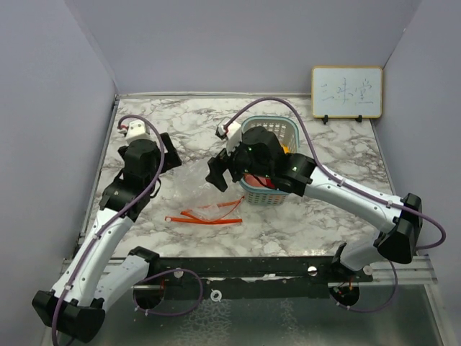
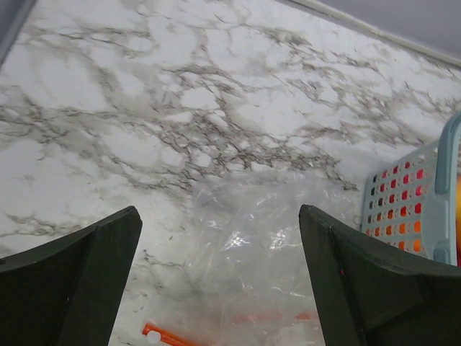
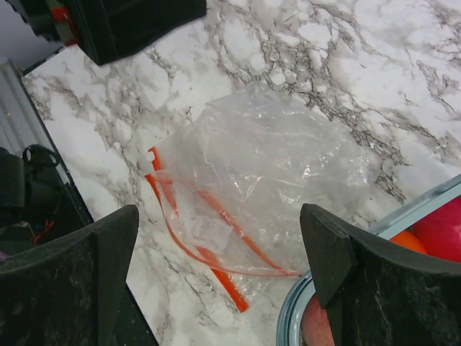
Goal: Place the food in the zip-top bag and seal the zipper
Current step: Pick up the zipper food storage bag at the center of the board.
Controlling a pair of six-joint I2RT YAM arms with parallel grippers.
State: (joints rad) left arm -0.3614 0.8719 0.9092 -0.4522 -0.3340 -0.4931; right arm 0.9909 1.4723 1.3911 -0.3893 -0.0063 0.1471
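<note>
Bag (image 3: 274,166) flat beneath spread right hand (image 3: 220,209), near spread left hand (image 2: 217,213).

Teal lattice basket (image 1: 282,128) mid marble table (image 1: 187,130); whiteboard (image 1: 346,91) w/ scribble, back-right corner.

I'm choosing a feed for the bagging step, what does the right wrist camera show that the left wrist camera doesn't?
Only the right wrist view shows the zip-top bag with its mouth gaping, the zipper full length, the food inside the basket, and part of the left arm. Only the left wrist view shows the basket's lattice side, red and orange showing through. Both show the bag lying on the marble table beside the basket.
</note>
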